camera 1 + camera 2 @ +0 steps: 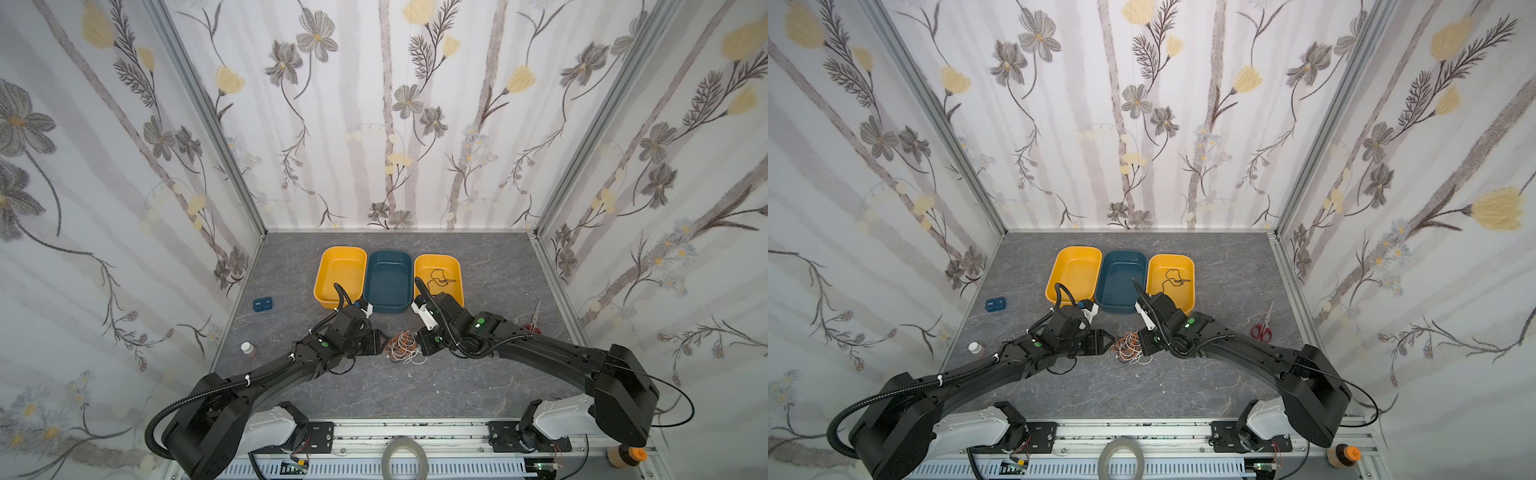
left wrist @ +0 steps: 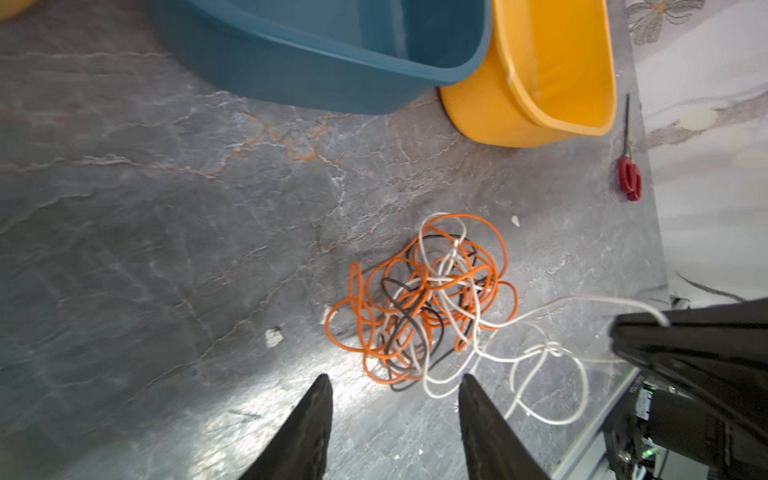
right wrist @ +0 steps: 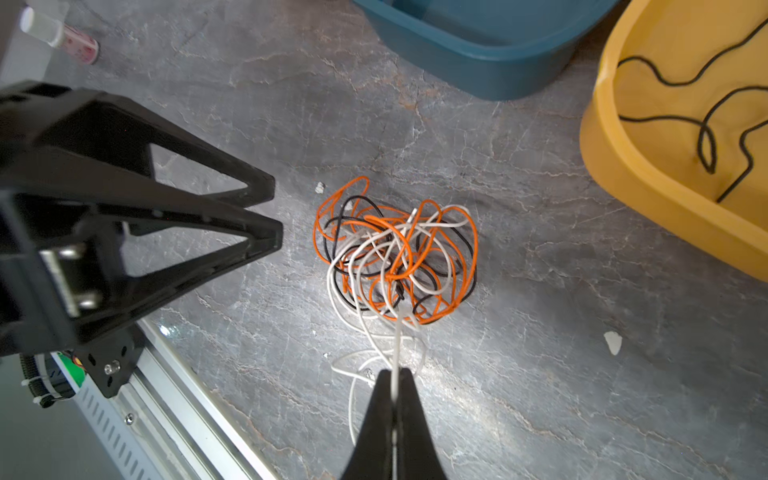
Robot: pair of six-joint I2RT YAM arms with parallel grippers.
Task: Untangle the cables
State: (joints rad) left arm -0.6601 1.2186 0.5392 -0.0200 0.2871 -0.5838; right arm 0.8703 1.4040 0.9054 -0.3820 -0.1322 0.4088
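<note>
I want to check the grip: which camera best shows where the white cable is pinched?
The right wrist view: the white cable runs straight from the tangle into the right gripper's shut jaws. The left wrist view shows it reaching that gripper from the side; in both top views the pinch is too small to see.

Bright even light, glare on the tabletop [image 2: 266, 419], wide-angle bowing, soft wrist-view edges

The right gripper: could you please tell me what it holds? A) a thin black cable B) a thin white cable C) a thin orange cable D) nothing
B: the right wrist view shows the right gripper shut on a thin white cable leading from the tangled cables.
</note>
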